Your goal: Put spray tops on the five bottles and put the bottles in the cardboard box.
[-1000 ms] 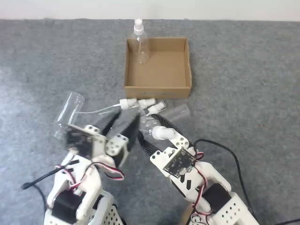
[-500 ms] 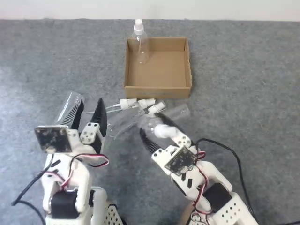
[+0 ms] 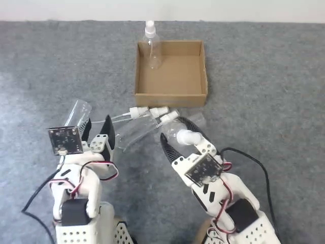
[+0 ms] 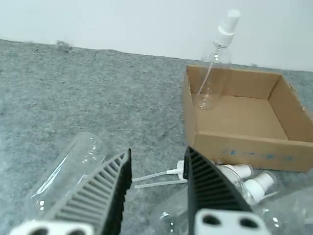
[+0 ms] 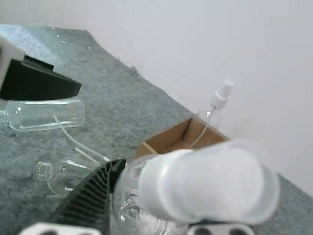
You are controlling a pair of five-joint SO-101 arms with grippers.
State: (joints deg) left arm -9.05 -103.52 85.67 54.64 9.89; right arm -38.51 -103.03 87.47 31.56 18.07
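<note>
The right gripper (image 3: 177,133) clenched a capped bottle (image 5: 195,186) just before the front wall of the cardboard box (image 3: 170,96). Another topped bottle (image 3: 154,51) stood in the box's far left corner. Loose spray tops (image 3: 152,112) lay along that front wall. Farther front-left of the box, the left gripper (image 4: 158,154) hung with fingers spread beside an uncapped bottle (image 3: 76,114).
</note>
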